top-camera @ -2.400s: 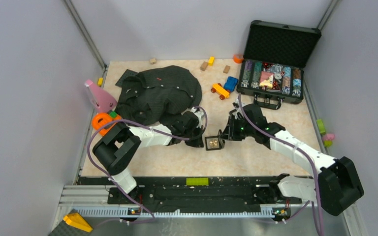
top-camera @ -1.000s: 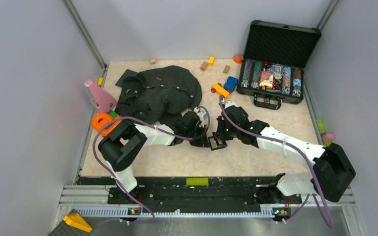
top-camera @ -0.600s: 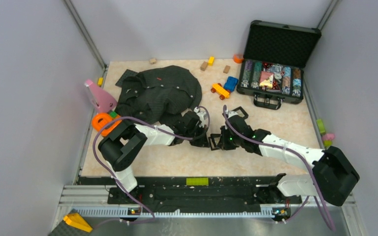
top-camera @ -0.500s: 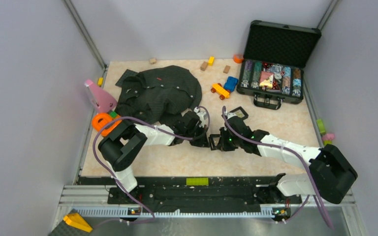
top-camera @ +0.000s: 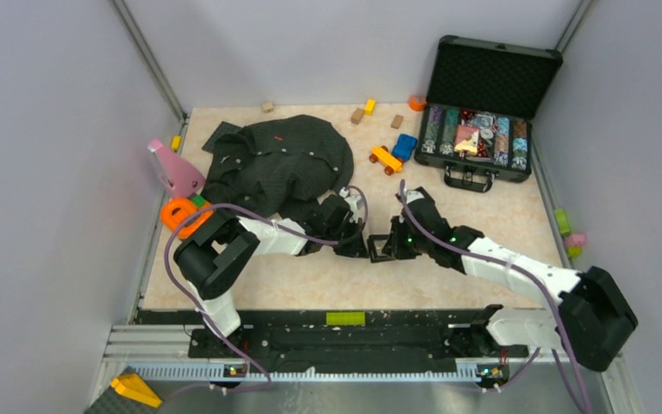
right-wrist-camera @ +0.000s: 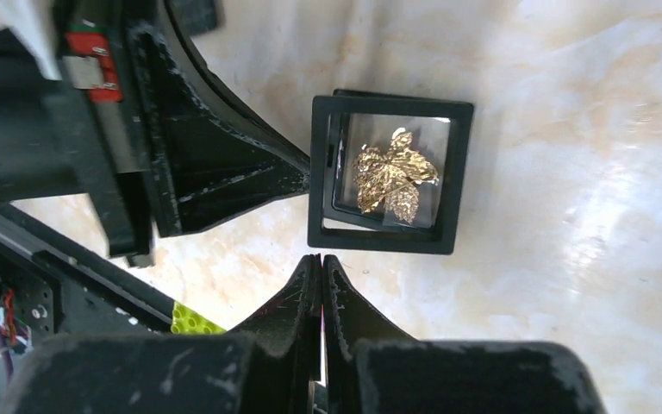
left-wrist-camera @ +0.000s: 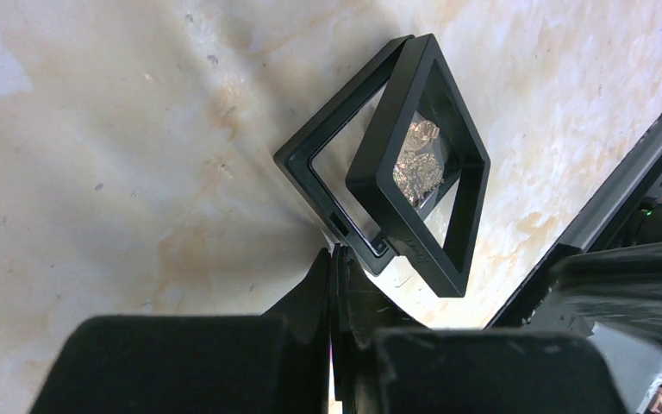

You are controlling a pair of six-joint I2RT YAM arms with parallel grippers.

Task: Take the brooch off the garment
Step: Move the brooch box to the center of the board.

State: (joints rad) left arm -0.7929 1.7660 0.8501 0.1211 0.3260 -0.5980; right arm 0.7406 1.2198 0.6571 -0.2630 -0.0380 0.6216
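Two end effectors meet low over the desk (top-camera: 327,278), with a small black frame box (top-camera: 380,248) between them. The left end effector (left-wrist-camera: 334,255) is pinched together and holds nothing. Its tip sits at the box's hinge corner, though I cannot tell whether it touches. The right end effector (right-wrist-camera: 321,260) is also closed and empty, with its tip just short of the box's near edge.

Change noted: a couple of seconds ago the box lay open with gold showing from above, and the right end effector stood just beside it. The right arm then swung over and down across the box, and it has now drawn back to the right, leaving the box uncovered. The left arm has barely moved. From overhead the box now reads as a dark frame. The left wrist view shows its two halves standing in a narrow V, not flat together.

Location: the brooch (right-wrist-camera: 394,179), a gold leaf, lies inside the box behind the clear film. It is well apart from the garment (top-camera: 276,164), which is heaped at the far left of the desk.

Assessment: the brooch is already off the garment. The pass by the right arm looks like a push on the lid, and closure appears incomplete.
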